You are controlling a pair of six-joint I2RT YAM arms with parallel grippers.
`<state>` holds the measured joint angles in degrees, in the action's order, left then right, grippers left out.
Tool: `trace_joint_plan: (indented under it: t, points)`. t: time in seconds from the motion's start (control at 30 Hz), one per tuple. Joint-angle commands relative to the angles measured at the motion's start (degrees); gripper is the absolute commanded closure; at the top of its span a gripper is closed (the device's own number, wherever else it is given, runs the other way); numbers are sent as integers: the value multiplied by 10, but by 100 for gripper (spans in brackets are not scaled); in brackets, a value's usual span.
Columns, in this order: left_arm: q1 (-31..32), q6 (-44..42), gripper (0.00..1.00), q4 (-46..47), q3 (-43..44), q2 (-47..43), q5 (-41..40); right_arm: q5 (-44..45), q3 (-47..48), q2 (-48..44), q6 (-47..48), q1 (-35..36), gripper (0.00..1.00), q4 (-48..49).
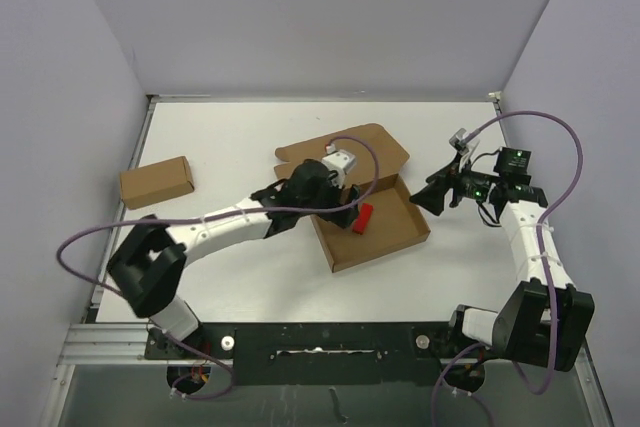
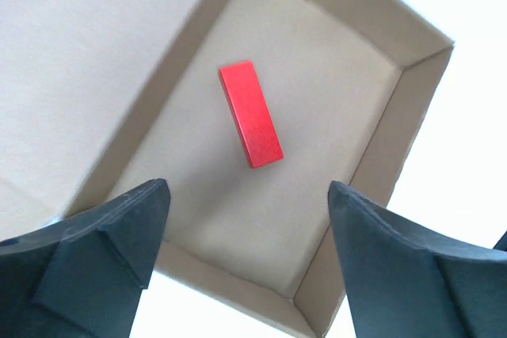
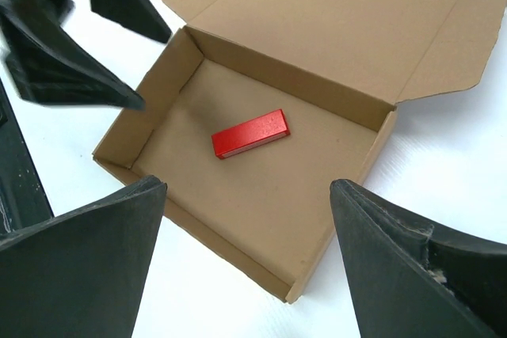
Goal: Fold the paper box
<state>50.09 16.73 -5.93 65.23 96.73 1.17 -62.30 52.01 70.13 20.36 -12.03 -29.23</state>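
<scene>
Top view: the box (image 1: pixel 385 232) lies open mid-worktop (image 1: pixel 230 137). The left hand (image 1: pixel 350 209) hangs over its left side, hiding part of it; the right hand (image 1: pixel 432 197) is just off its right edge.
Left wrist: 2 fingers spread wide, empty, above the block (image 2: pixel 250 113).
Right wrist: fingers wide apart, empty, box beyond them.

The left arm (image 1: pixel 215 227) and right arm (image 1: pixel 527 244) have white tubular links joined by bulky black joints (image 1: pixel 148 267). A purple cable (image 1: pixel 72 247) loops along each, and a small green light (image 1: pixel 478 188) glows at the right wrist. The fingers (image 2: pixel 95 267) are matte black, broad wedges tapering to blunt tips.
</scene>
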Motion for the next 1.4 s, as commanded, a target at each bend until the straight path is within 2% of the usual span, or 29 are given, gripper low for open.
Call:
trace_joint_plan:
  t: [0.0,0.03,0.13,0.2,0.27,0.33,0.43,0.5,0.67,0.77,0.93,1.07,1.27,1.37]
  points:
    - [-49,-3,12,181,-101,-142,-10,-27,5,-30,5,-5,12,14]
    - [-71,20,7,198,-128,-162,6,-25,3,-33,6,-5,12,17]
    - [-156,111,2,240,-192,-211,107,-2,2,-46,5,-6,11,28]
    - [-216,171,2,277,-232,-228,170,19,3,-49,-2,-7,3,39]
    - [-267,222,2,306,-269,-232,211,24,12,-44,-32,-7,2,57]
    - [-308,262,2,326,-291,-228,230,26,27,-25,-107,-7,2,88]
    - [-354,304,2,363,-311,-196,256,-63,84,35,-77,-7,2,31]
    - [-380,343,3,384,-314,-162,269,-84,111,69,-71,-4,0,16]
    - [-410,422,18,437,-295,-49,278,-71,52,72,-85,-6,1,66]
    - [-420,476,22,467,-267,29,275,-77,24,66,-104,-6,1,97]
    - [-424,547,33,527,-210,144,290,-78,24,72,-104,-8,1,99]
    - [-424,548,36,506,-168,175,277,-82,25,74,-104,-8,2,97]
    - [-424,531,57,462,-128,210,267,-81,25,71,-105,-9,2,97]
    - [-424,527,61,451,-118,222,265,-79,26,70,-105,-9,2,97]
